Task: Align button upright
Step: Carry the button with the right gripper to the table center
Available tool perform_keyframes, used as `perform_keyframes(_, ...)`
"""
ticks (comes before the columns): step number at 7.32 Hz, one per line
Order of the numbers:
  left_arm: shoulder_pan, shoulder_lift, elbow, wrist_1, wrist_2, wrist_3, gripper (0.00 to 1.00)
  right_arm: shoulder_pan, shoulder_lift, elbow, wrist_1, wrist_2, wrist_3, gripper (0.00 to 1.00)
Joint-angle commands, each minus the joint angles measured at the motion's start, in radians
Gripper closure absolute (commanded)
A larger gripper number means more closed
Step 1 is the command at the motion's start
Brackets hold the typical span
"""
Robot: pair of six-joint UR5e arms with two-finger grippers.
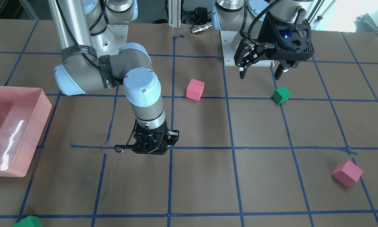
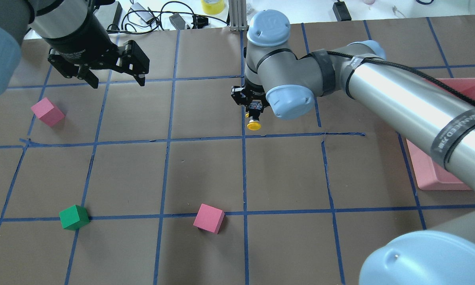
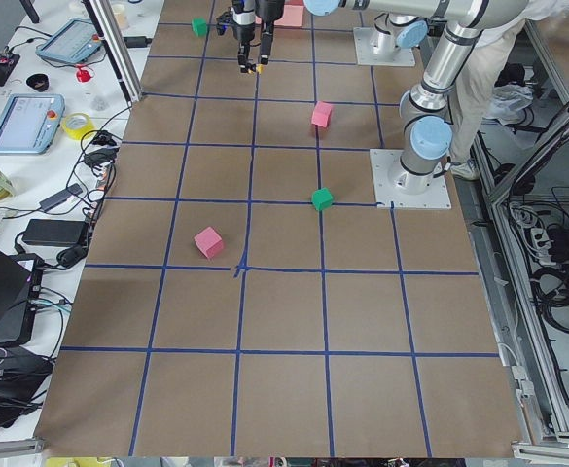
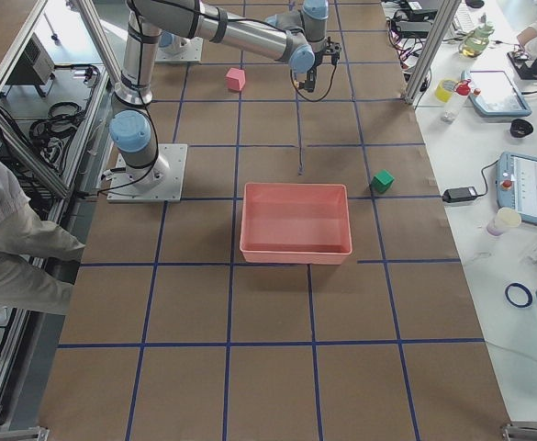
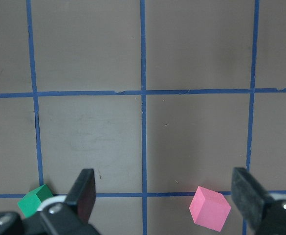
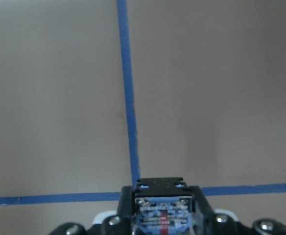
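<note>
Gridding brown tabletop [image 2: 205, 174], blue tape [image 2: 244, 178], right hand [image 2: 254, 113] holding button [image 2: 254, 125]

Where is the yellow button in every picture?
Overhead: the button in the right gripper, upper middle.
Front-facing: hidden behind that gripper, left of middle.
Left side: top, too small to tell.
Right side: top, too small to tell.
Left wrist: not there.
Right wrist: bottom middle, only its base.
Landmark: the blue tape crossing beside it.

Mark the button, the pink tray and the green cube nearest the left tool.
button [image 2: 254, 126], overhead exterior view, on its yellow cap.
pink tray [image 4: 296, 254], exterior right view, on its near wall.
green cube [image 2: 73, 214], overhead exterior view, on its top face.
</note>
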State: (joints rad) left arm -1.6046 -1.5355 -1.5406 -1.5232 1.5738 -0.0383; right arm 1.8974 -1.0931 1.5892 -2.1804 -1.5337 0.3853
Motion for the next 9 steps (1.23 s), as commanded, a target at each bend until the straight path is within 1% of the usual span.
perform_keyframes(1,0.000,0.000,-0.001,0.000,0.002,0.000,0.00,0.061,0.080,0.009,-0.097,-0.034,0.014,1.00)
perform_keyframes(3,0.000,0.000,-0.001,0.000,0.000,0.000,0.00,0.089,0.108,0.055,-0.174,-0.034,0.018,1.00)
perform_keyframes(7,0.000,0.000,-0.003,0.000,0.000,0.000,0.00,0.091,0.116,0.054,-0.182,-0.036,0.032,1.00)
perform_keyframes(9,-0.005,0.003,-0.024,0.001,-0.002,-0.002,0.00,0.091,0.116,0.055,-0.182,-0.037,0.032,1.00)
